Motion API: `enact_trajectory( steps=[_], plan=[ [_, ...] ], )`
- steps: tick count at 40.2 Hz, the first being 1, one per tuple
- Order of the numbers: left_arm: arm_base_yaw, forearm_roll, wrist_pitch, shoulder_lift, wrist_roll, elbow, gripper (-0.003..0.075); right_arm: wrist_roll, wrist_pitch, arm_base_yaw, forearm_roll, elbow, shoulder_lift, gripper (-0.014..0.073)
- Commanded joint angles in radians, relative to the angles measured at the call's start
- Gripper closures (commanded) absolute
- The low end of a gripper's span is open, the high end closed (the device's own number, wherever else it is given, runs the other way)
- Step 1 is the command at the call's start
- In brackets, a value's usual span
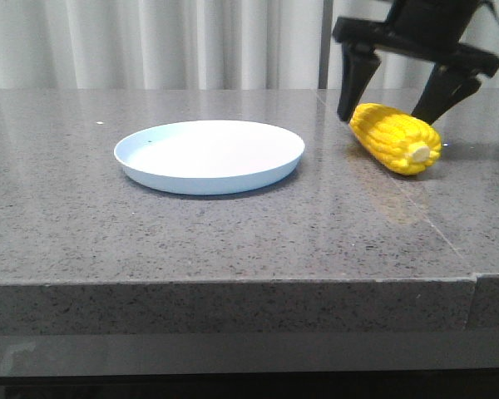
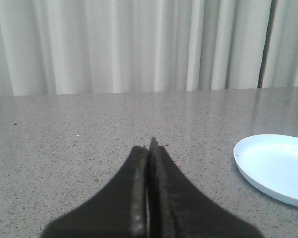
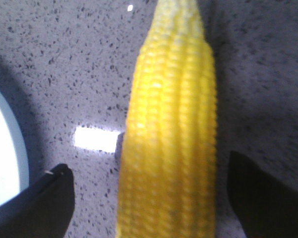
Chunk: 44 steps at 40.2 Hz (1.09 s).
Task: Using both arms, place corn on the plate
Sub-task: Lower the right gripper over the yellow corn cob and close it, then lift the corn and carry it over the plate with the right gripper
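Your right gripper (image 1: 388, 106): fingers spread wide, straddling the corn (image 1: 397, 138), not touching it. Corn lies on the table (image 1: 233, 233) between those fingers (stub end toward you), plate (image 1: 209, 155) off to its left. Your left gripper (image 2: 148, 148): fingers pressed together, holding nothing.

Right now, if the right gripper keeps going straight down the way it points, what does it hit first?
The corn: it lies between the open right gripper fingers, directly in its path. The table comes only after that. The plate is off to the side.
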Motion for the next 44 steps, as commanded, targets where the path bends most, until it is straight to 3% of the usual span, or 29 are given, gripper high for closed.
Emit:
enact_trajectory(
  steps=[1,11,14,20,27,29,37,44],
  plan=[
    [-0.007,0.002,-0.072,0.012,-0.006,-0.027,0.074,-0.008,-0.012,0.003,0.023,-0.043,-0.034,0.0004],
    [-0.007,0.002,-0.072,0.012,-0.006,-0.027,0.074,-0.032,-0.009,0.002,0.01,-0.055,-0.036,0.0455],
    [-0.007,0.002,-0.072,0.012,-0.006,-0.027,0.074,-0.045,0.013,0.002,0.009,-0.071,-0.049,0.0538],
    [-0.007,0.002,-0.072,0.012,-0.006,-0.027,0.074,-0.001,0.097,0.021,-0.018,-0.124,-0.11,0.0505],
    [-0.007,0.002,-0.072,0.012,-0.006,-0.027,0.074,0.224,0.274,0.197,-0.399,-0.248,-0.13,0.0505],
    [-0.007,0.002,-0.072,0.012,-0.006,-0.027,0.074,0.284,0.283,0.253,-0.439,-0.273,-0.13,0.0503],
    [-0.007,0.002,-0.072,0.012,-0.006,-0.027,0.074,0.473,0.193,0.404,-0.368,-0.311,-0.103,0.0503],
    [-0.007,0.002,-0.072,0.012,-0.006,-0.027,0.074,0.615,0.13,0.452,-0.339,-0.311,-0.03,0.0503]
  ],
)
